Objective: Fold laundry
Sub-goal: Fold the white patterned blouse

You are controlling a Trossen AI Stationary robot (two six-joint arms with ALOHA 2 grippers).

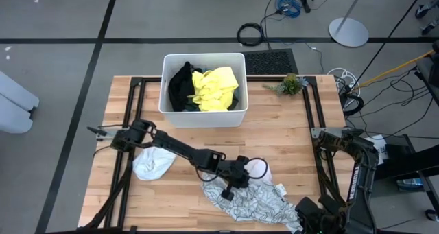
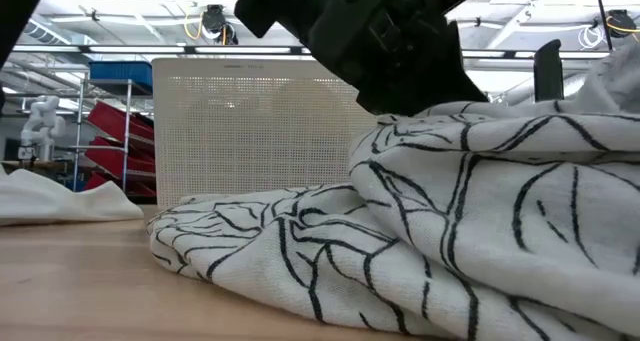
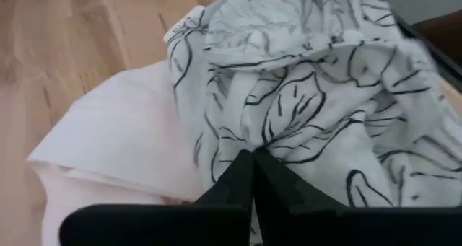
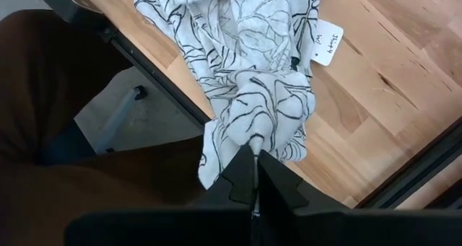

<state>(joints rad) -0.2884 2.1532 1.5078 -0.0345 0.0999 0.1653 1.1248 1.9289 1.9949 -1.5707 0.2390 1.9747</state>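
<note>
While the patterned garment [image 1: 250, 200] lies crumpled at the table's [image 1: 295, 145] front edge, grey-white with dark line drawings and a tag showing, left gripper [image 3: 253, 159] pinches its upper fold and right gripper [image 4: 254, 148] pinches its overhanging corner.

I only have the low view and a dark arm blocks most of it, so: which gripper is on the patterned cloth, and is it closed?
Observer: The left gripper is shut on the patterned cloth, pinching a fold near its upper edge.
Operator: And the right one?
Observer: The right gripper is shut on the same cloth's far corner, which hangs over the table edge.
Operator: Anything else loose on the table?
Observer: A white cloth lies beside the left arm; yellow cloth and black cloth sit in the tub.
</note>
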